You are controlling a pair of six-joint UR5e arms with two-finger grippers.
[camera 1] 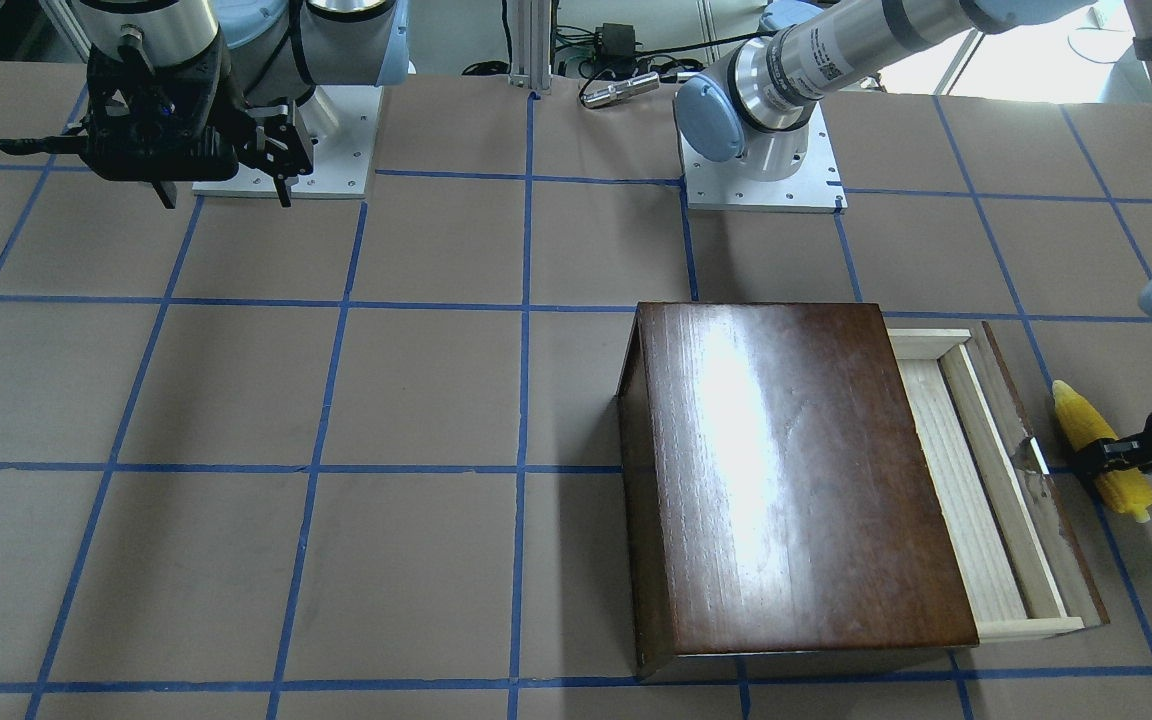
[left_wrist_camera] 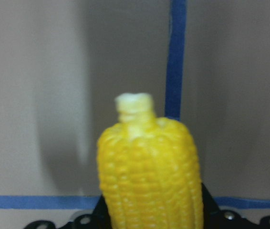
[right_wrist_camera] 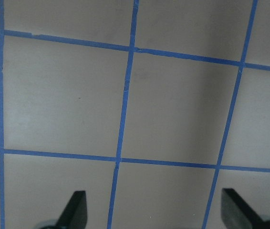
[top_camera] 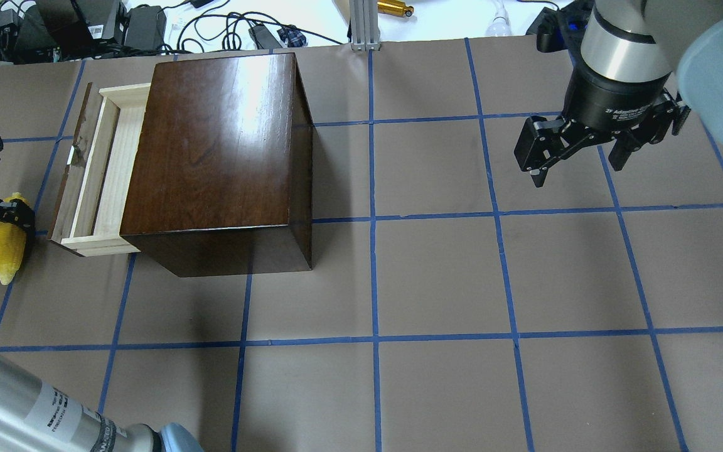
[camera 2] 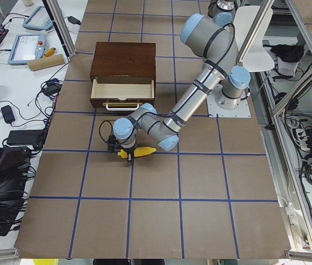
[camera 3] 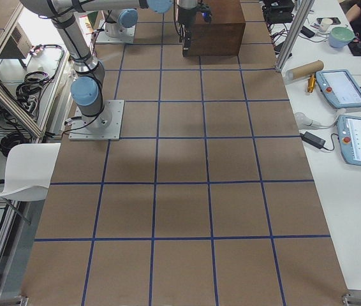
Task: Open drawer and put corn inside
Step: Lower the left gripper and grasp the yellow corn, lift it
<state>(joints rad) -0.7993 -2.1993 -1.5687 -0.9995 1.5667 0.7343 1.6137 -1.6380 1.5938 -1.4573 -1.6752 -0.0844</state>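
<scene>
The likeliest failure is a jam at the shallow pale-wood drawer. It stands only partly out of the 9 o'clock side of the glossy dark wooden box, so the opening is a narrow strip. If the cob turns crosswise on the way over, it could bridge the rim or knock the box's edge.

The left claw is closing about the bright yellow plastic corn cob, nearer its pale stub than its tapered tip. With so off-centre a pinch on bumpy, slick kernels, the cob may swivel or slip.

Seen from overhead, the cob lies just beyond the drawer's dark front at 8 o'clock, roughly parallel to it. Whether it touches the brown gridded counter I cannot tell.

The right claw hangs wide open and empty, well apart at 3 o'clock.
</scene>
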